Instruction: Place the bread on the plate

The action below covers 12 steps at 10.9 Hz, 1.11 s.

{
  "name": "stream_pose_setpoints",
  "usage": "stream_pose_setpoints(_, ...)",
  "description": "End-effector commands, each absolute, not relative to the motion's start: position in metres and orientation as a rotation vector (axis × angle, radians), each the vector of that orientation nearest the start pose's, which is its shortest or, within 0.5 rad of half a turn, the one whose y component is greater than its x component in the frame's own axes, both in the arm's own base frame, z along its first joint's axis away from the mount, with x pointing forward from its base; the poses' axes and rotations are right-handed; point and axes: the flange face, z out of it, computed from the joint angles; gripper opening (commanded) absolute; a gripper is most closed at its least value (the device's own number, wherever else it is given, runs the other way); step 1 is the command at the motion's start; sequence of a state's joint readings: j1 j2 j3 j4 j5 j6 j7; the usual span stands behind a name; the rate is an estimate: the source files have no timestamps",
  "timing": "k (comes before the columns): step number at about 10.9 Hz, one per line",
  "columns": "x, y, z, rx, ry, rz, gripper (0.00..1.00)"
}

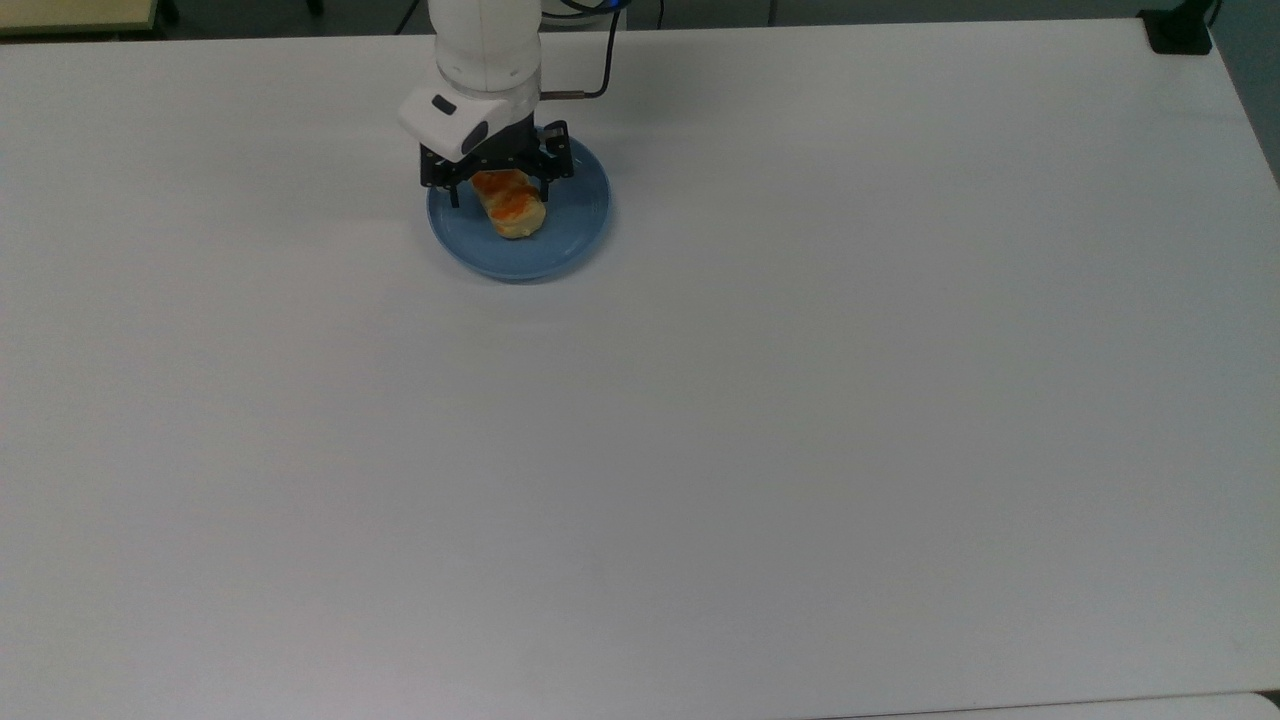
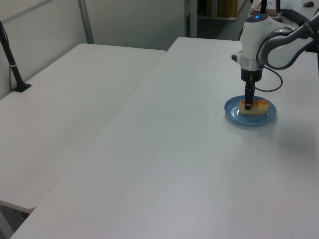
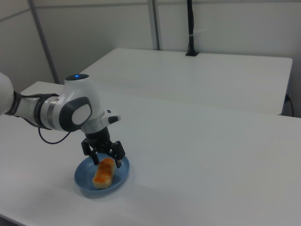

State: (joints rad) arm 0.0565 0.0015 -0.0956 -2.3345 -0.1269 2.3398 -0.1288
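Note:
The bread (image 1: 510, 205), a pale-tan bun with orange patches, lies flat on the blue plate (image 1: 572, 218) near the table's far edge in the top view. My gripper (image 1: 500, 194) hangs just over the bread's far end, open, one finger on each side of it. In the left view the gripper (image 2: 247, 102) stands upright over the bread (image 2: 256, 106) on the plate (image 2: 235, 115). The right view shows the gripper (image 3: 107, 161) with fingers spread above the bread (image 3: 104, 173), which rests in the plate (image 3: 83, 181).
The white table (image 1: 700, 420) stretches wide in front of the plate. A black cable (image 1: 600, 80) runs behind the arm. A second white table (image 2: 65, 99) stands alongside, with a black post (image 2: 12, 64) at its edge.

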Motion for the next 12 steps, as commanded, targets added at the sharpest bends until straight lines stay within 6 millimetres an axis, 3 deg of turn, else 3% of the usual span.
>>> stream_pose_setpoints(1, 0.52, -0.021, 0.389, -3.231, -0.284, 0.073, 1.0)
stream_pose_setpoints(4, 0.539, 0.017, 0.485, -3.205, -0.327, 0.194, 1.0)
stream_pose_setpoints(6, 0.55, 0.028, 0.552, -3.227, -0.222, 0.062, 1.0)
stream_pose_setpoints(7, 0.555, 0.025, 0.577, -3.237, -0.066, -0.022, 1.0)
stream_pose_setpoints(8, 0.557, 0.02, 0.591, -3.229, 0.096, -0.077, 1.0)
stream_pose_setpoints(12, 0.554, 0.018, 0.604, -3.196, 0.159, -0.054, 1.0)
